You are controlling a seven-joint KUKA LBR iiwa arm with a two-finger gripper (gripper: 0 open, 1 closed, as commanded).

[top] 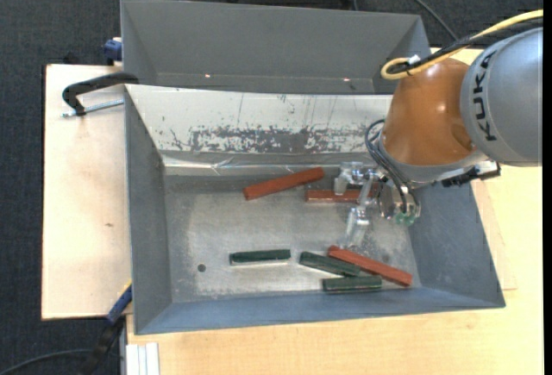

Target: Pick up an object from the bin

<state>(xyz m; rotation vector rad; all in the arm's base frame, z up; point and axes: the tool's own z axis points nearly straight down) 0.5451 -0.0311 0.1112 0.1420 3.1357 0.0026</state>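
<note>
Your gripper [359,199] hangs low over the bin [147,218], right of centre of its floor, under the arm's orange cover [427,115]. From this angle you cannot tell whether it is open or closed. The thing nearest it is a short red bar [326,196], lying flat on the floor just left of the gripper. Its long axis runs left to right across the view, roughly parallel to the back wall, and its right end reaches the gripper; you cannot tell whether it is gripped. Just above and to the left lies a longer red bar [283,184], tilted so its right end sits higher in the view. Nearer the front wall a green bar [259,257] lies on its own, also left to right. To its right is a small heap [355,271] of two green bars and a red one, the red slanting down toward the right. The only writing you can read is KUKA [485,106], running up the grey arm link.
</note>
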